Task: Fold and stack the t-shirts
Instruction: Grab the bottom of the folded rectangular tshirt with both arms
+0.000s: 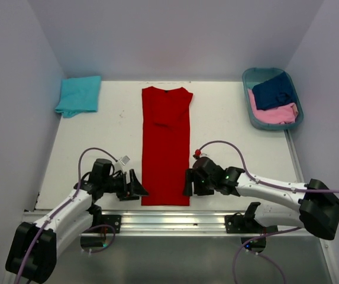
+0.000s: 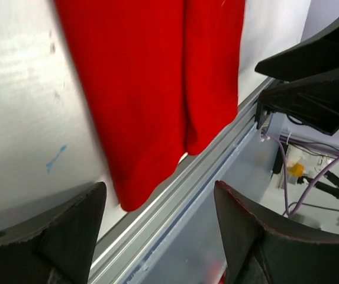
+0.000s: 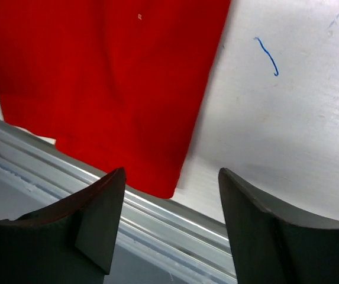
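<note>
**Take both hem corners evenly**

The red shirt [image 1: 165, 148] lies mid-tabletop [image 1: 228, 124] as a long narrow strip, collar far and hem at the near edge. The left hand [image 1: 136, 184] and right hand [image 1: 188, 182] flank that hem, each with fingers apart and holding nothing. The fold probably carries hem to collar: pinch each corner through every layer, lift level, and lay it square. The turquoise shirt [image 1: 78, 95] lies folded far left; the navy shirt [image 1: 274, 92] and pink shirt [image 1: 273, 114] sit in the basket [image 1: 247, 77].

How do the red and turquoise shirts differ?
The red t-shirt lies as a long narrow strip; the turquoise t-shirt is a compact folded square. The red one's near end lies between the left gripper and right gripper; the turquoise one sits far from both. Both are plain cloth.
</note>
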